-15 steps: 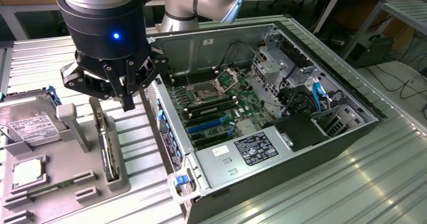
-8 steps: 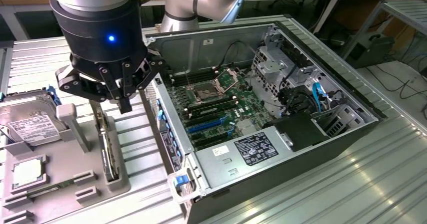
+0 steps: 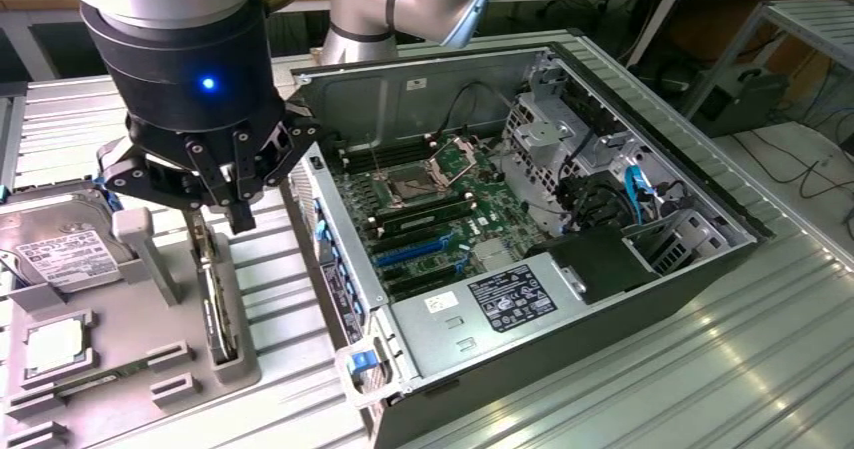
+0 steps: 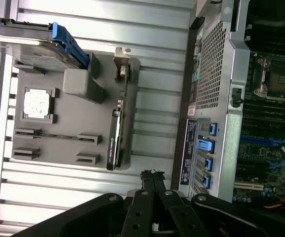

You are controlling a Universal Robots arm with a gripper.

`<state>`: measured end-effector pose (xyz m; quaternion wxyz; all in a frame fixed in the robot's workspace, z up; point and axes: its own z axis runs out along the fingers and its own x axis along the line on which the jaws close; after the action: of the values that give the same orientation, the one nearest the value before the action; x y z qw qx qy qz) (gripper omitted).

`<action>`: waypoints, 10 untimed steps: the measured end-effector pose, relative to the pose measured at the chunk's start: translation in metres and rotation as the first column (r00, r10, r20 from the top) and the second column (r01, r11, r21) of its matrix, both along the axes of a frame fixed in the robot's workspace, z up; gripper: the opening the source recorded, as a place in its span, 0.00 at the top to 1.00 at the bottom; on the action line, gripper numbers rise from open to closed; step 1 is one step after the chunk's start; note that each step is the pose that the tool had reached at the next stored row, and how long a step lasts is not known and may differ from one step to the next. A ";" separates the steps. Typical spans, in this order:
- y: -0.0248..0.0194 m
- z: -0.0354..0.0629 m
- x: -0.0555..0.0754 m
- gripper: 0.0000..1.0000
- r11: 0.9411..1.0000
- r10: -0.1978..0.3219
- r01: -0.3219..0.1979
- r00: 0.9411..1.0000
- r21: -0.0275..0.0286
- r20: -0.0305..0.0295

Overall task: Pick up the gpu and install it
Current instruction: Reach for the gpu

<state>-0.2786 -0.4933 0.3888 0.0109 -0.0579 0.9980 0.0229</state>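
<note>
Gripper (image 3: 242, 219) hovers over gray holder (image 3: 134, 319), left-centre of ext. view. Jaws pressed together, empty. Gpu (image 3: 214, 294) stands on edge in holder slot just below gripper, not touching.

Judgement: approach step. To grasp well, spread jaws across the thin board, align w/ its long edge, centre mid-length. Pull straight up so card doesn't bind.

Exterior view looks down slantwise, wrist view straight down; both take in tray (image 4: 73, 118) and case (image 3: 400, 84).
</note>
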 end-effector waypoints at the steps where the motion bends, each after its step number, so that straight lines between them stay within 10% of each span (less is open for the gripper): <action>1: -0.0004 0.0000 -0.001 0.89 1.000 0.001 -0.001 1.000 0.000 0.000; 10: -0.0042 -0.0005 -0.009 0.89 1.000 0.010 -0.010 1.000 0.000 0.000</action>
<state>-0.2873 -0.4975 0.3883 0.0108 -0.0630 0.9977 0.0229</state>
